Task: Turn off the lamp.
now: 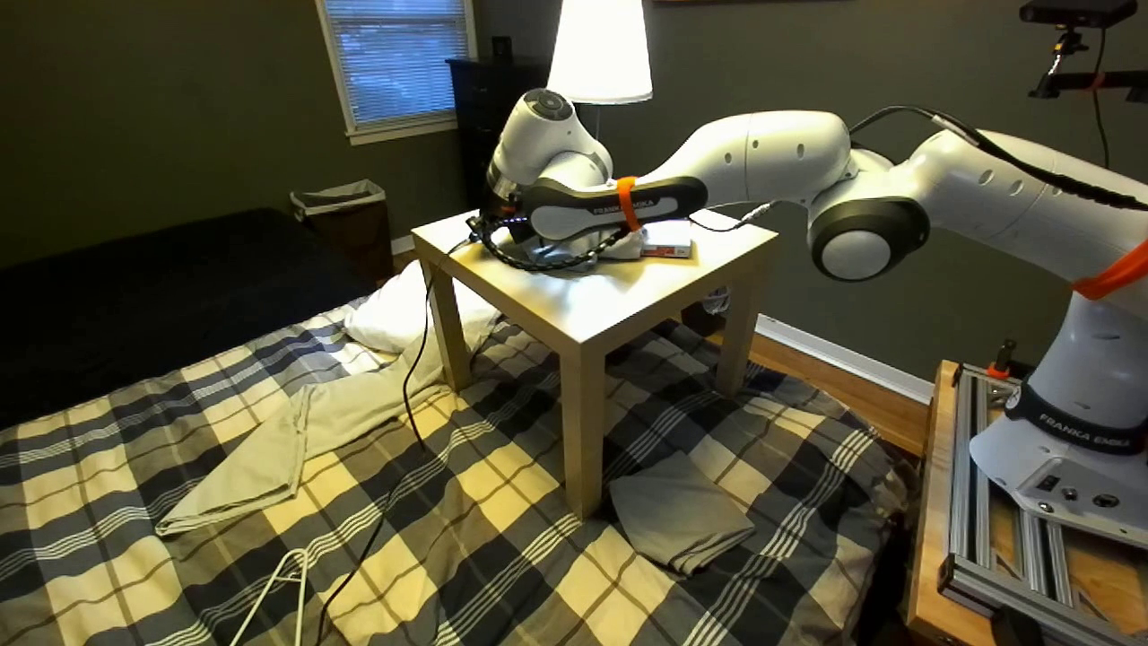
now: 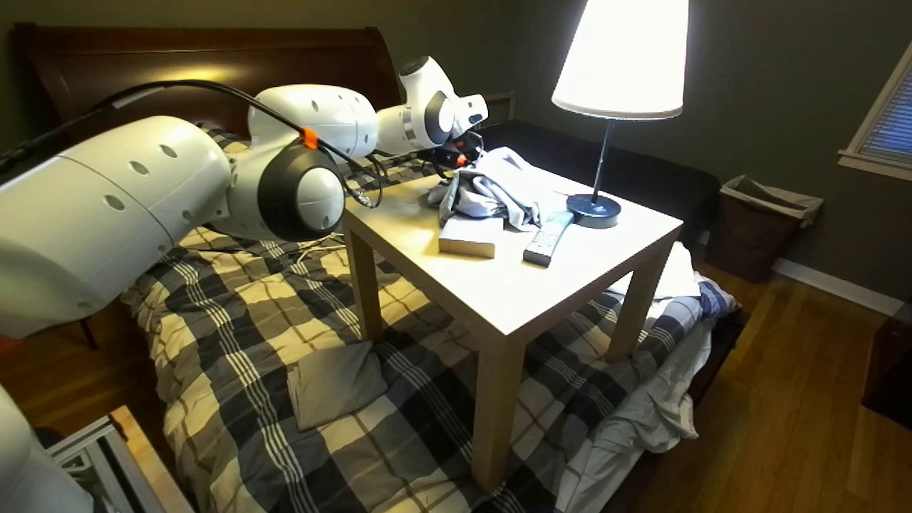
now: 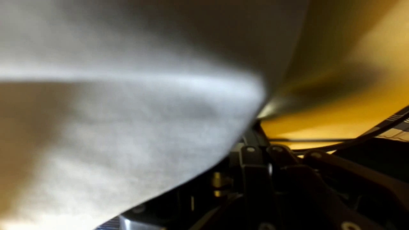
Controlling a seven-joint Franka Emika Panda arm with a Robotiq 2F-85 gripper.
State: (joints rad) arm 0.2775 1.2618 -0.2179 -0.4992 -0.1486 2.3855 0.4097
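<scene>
The lamp stands lit on the table; its white shade shows in both exterior views [image 1: 601,54] [image 2: 627,57]. Its dark stem and round base show in an exterior view [image 2: 593,211]; the arm hides the base elsewhere. My gripper [image 2: 462,153] is low at the table's far side, apart from the lamp, with bunched grey cloth [image 2: 491,187] between them. In the wrist view the grey cloth [image 3: 143,127] covers much of the picture and part of the gripper [image 3: 258,125]. The fingers look close together; whether cloth is pinched at the tips cannot be told.
A remote [image 2: 548,239] and a small box [image 2: 470,236] lie on the wooden table [image 2: 506,299], which stands on a plaid bed. A dark cord [image 1: 413,377] hangs over the table's edge onto the bed. Folded cloth [image 1: 682,511] lies beside a table leg.
</scene>
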